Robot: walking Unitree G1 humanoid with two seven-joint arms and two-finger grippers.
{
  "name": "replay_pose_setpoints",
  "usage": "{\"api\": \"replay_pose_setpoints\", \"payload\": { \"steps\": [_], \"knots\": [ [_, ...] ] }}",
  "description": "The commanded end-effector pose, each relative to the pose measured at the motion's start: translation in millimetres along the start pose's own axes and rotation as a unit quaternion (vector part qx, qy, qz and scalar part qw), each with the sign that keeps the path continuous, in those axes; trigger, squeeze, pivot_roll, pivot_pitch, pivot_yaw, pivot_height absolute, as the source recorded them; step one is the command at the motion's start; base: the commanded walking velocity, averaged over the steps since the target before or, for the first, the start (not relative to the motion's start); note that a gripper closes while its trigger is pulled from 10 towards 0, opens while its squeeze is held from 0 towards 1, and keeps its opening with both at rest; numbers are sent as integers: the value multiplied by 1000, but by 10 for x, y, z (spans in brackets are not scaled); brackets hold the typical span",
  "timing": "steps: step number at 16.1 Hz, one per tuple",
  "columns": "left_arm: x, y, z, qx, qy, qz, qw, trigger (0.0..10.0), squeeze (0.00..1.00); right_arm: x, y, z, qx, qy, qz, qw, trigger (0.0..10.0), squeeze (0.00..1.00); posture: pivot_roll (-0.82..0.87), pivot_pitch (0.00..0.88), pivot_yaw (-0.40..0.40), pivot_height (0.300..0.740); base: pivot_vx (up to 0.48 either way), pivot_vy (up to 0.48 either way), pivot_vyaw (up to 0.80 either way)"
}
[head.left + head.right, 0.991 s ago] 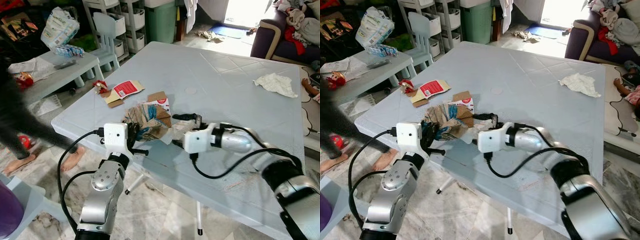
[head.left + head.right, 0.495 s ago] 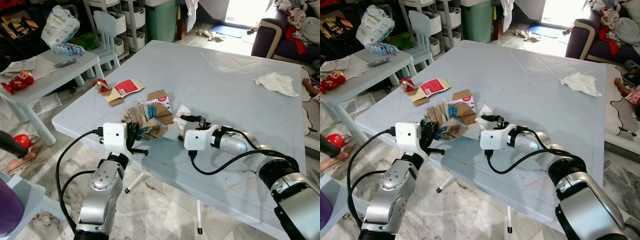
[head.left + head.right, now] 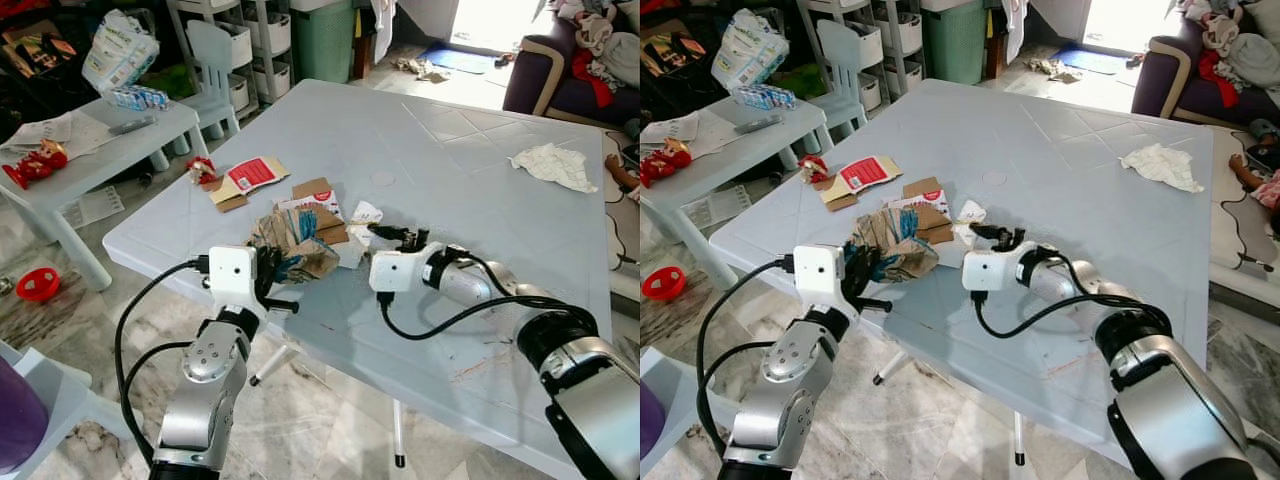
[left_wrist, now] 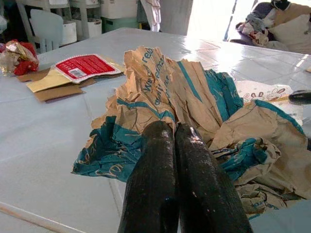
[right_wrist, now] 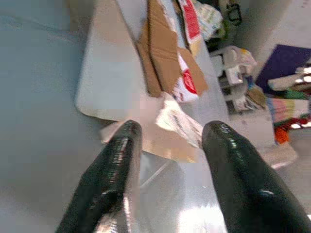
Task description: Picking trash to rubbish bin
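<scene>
Since the frame one second back, the right gripper (image 3: 392, 233) had drawn back a little from the trash pile, and the blurred person at the left edge had gone out of view.

Left eye view: the left gripper (image 3: 285, 271) sat at the near left edge of the table, its black fingers buried in the crumpled brown-and-teal paper bag (image 3: 296, 240), so their tips were hidden by the paper. The right gripper lay low over the table just beside a small white scrap (image 3: 364, 213). Flat cardboard pieces (image 3: 318, 193) lay behind the bag, and a red-and-white card (image 3: 254, 175) farther left. A crumpled white tissue (image 3: 549, 165) rested well apart near the far right edge.

Right eye view: same layout; a green bin (image 3: 957, 42) stood on the floor beyond the table, its base cut off by the table edge.

Left wrist view: both fingers (image 4: 155, 184) were pressed together, pinching a fold of the paper bag; the pinch point itself was covered by paper.

Right wrist view: the fingers (image 5: 116, 165) stood spread apart, gripping nothing, with the white scrap (image 5: 177, 124) lying between and ahead of them. This picture was blurred, and print on the scrap was unreadable.
</scene>
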State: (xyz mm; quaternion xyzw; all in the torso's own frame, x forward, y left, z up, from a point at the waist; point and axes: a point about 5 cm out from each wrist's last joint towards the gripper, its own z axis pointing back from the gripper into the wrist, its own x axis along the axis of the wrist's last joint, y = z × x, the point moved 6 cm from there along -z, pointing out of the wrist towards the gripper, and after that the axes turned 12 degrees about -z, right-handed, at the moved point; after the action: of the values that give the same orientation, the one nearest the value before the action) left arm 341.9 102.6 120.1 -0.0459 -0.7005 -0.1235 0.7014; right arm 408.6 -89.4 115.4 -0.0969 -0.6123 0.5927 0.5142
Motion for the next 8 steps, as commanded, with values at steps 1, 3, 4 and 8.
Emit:
{"api": "replay_pose_setpoints", "payload": {
  "steps": [1,3,4,8],
  "knots": [
    [33,-2,21,0,-4,3,1000,0,0,54,-15,-58,-6,-2,14,1000,0,0,-1,58,15,740,0,0,0],
    [39,-11,20,-1,-5,4,1000,0,0,86,-10,-87,-15,-5,16,1000,1412,0,3,57,13,740,0,0,0],
    [41,-13,22,-1,-5,4,1000,0,0,104,-14,-97,-19,-9,17,1000,1569,0,3,57,13,740,0,0,0],
    [44,15,28,5,-6,4,1000,0,0,152,-68,-138,-34,-13,23,999,627,0,20,54,-3,740,0,0,0]
  ]
}}
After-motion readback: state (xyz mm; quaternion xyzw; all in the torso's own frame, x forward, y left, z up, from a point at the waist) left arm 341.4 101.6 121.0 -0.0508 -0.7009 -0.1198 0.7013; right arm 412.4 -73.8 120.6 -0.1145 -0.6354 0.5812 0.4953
